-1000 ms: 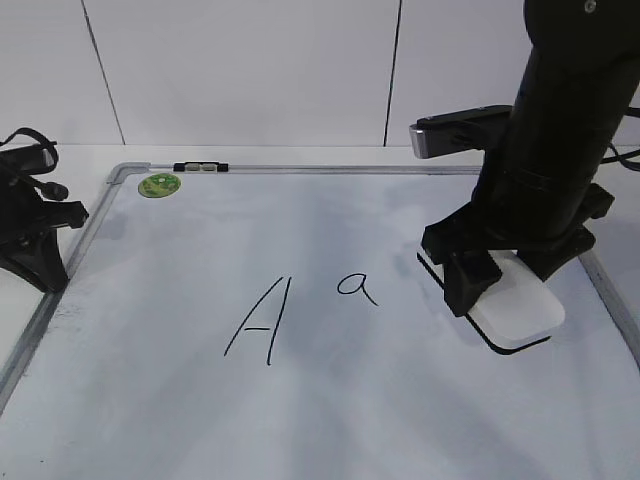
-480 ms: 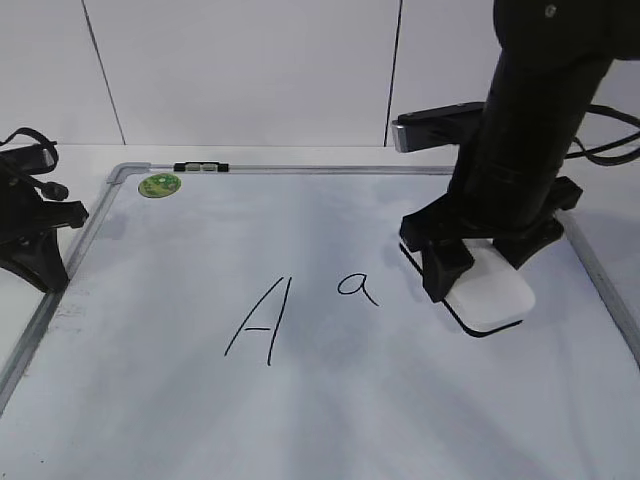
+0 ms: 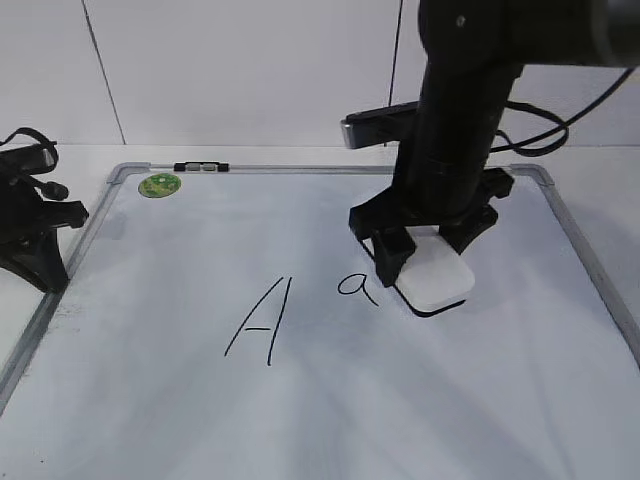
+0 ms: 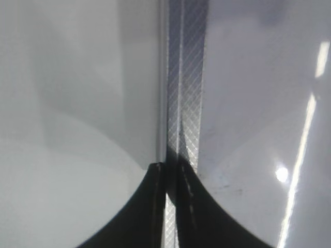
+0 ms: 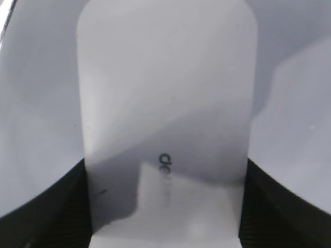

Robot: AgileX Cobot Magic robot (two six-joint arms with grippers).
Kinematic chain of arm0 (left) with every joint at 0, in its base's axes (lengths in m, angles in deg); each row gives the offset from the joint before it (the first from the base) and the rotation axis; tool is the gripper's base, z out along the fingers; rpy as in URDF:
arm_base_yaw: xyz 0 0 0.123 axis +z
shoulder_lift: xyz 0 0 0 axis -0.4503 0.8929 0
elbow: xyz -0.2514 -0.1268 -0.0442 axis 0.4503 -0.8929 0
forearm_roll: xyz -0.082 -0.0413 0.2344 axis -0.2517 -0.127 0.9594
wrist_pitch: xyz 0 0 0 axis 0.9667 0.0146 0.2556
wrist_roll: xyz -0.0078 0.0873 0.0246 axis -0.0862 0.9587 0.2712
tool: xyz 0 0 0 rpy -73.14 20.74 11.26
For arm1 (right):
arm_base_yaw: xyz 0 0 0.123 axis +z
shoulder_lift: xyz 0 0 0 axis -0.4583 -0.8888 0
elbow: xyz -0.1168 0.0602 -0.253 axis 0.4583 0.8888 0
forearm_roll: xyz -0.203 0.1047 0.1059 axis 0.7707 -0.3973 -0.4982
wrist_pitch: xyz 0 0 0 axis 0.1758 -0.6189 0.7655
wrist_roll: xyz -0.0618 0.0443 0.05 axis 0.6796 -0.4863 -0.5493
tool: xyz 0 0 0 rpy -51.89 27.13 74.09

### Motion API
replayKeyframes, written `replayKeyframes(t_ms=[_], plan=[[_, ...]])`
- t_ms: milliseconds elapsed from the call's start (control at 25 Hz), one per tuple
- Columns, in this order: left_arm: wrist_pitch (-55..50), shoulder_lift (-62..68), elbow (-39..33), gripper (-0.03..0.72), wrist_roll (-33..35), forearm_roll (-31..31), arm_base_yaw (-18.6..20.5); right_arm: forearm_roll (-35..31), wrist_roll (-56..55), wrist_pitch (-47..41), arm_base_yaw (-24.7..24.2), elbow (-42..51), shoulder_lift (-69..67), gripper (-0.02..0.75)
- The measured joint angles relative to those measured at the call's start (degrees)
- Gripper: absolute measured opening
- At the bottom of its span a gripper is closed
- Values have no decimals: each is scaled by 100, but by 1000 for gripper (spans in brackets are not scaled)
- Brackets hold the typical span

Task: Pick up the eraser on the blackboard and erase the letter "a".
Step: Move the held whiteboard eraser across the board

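Observation:
The blackboard (image 3: 200, 420) is a white dry-erase board with a grey frame lying flat. The small letter "a" (image 3: 357, 288) is drawn in thin black marker near its middle. My right gripper (image 3: 430, 250) is shut on the eraser (image 3: 437, 280), a white block with a black underside, and holds it above the board just right of the "a". In the right wrist view the eraser (image 5: 165, 119) fills the space between the two jaws (image 5: 165, 206). My left gripper (image 4: 171, 173) is shut and empty over the board's left frame edge (image 4: 183, 77).
A large capital "A" (image 3: 262, 320) is drawn left of the small "a". A round green sticker (image 3: 159, 185) sits at the board's far left corner. The left arm (image 3: 30, 225) stands off the board's left edge. A white wall stands behind.
My right gripper has carried the eraser leftward above the board, from near the right frame edge to just beside the "a". The left arm has not moved.

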Motion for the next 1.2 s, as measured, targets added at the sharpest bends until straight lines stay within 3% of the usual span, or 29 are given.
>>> replayKeyframes(t_ms=[680, 1200], plan=[[0, 0, 0, 16, 0, -25, 0, 133, 22, -22, 121, -852, -1032, 561], [0, 0, 0, 16, 0, -25, 0, 147, 35, -22, 121, -951, -1305, 561]])
